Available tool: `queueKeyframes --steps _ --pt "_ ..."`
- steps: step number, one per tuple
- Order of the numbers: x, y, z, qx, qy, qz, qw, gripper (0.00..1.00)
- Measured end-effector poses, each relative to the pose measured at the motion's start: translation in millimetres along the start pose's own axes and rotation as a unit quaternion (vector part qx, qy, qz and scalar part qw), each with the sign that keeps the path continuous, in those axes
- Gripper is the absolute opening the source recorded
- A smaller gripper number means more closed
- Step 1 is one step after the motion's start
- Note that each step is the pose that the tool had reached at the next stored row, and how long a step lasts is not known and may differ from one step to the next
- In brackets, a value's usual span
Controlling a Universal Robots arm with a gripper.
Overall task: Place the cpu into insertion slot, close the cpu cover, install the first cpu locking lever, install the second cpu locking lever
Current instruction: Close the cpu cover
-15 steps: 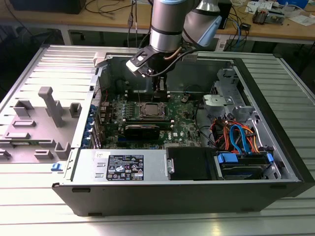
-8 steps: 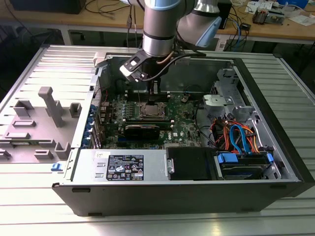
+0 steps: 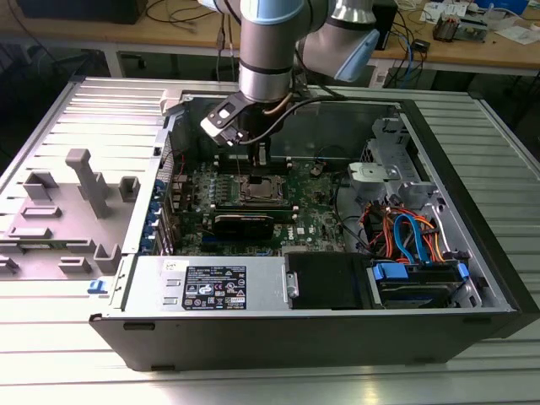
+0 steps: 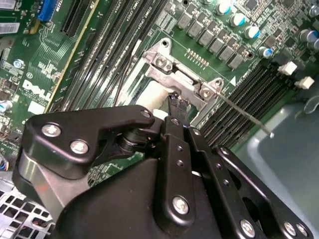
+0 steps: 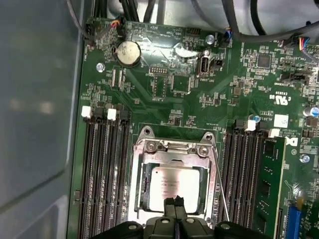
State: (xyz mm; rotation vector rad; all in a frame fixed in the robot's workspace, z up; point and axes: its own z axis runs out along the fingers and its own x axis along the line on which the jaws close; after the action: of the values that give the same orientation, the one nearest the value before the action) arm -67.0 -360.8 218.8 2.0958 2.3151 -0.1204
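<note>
The cpu (image 5: 174, 186) lies flat in the insertion slot (image 5: 145, 185) on the green motherboard (image 5: 164, 99), its silver top showing through the window of the cpu cover (image 5: 174, 148). The cover rests down over the socket. My gripper (image 5: 175, 203) is shut with nothing between its fingers, and its tips sit over the socket's edge, at the rim of the cover's window. In the second wrist view the gripper (image 4: 178, 102) points down at the cover (image 4: 167, 74). A thin locking lever (image 5: 222, 191) runs along one side of the socket. In the exterior view the gripper (image 3: 253, 162) hangs just above the socket (image 3: 257, 191).
Long black memory slots (image 5: 102, 174) flank the socket on both sides, one holding a green module (image 5: 271, 184). The computer case wall (image 5: 40, 124) stands close by. A power supply (image 3: 211, 285), drive bay and bundled cables (image 3: 405, 232) fill the case's near side. Grey fixtures (image 3: 80, 181) stand outside.
</note>
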Motion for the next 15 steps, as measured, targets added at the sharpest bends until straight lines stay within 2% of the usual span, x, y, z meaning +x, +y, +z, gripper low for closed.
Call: queueKeyframes --steps 1,2,3,4,8,10,13,15 --pt "0.9 -8.2 4.6 -0.0018 -0.0004 -0.003 1.0000 0.11" --pt "1.7 -12.0 10.8 -0.0025 -0.0009 -0.006 1.0000 0.11" --pt "1.8 -12.4 12.3 -0.0043 -0.0017 -0.006 1.0000 0.11" --pt "1.8 -12.5 11.8 -0.0104 -0.0021 -0.006 0.9999 0.11" --pt "1.5 -12.8 7.7 -0.0242 -0.0036 -0.005 0.9997 0.11" --pt "1.5 -11.7 7.7 -0.0253 -0.0040 -0.005 0.9997 0.11" --pt "0.7 -3.0 7.3 -0.0247 -0.0084 -0.005 0.9996 0.11" --pt "0.5 -0.8 7.2 -0.0246 -0.0093 -0.005 0.9996 0.11"
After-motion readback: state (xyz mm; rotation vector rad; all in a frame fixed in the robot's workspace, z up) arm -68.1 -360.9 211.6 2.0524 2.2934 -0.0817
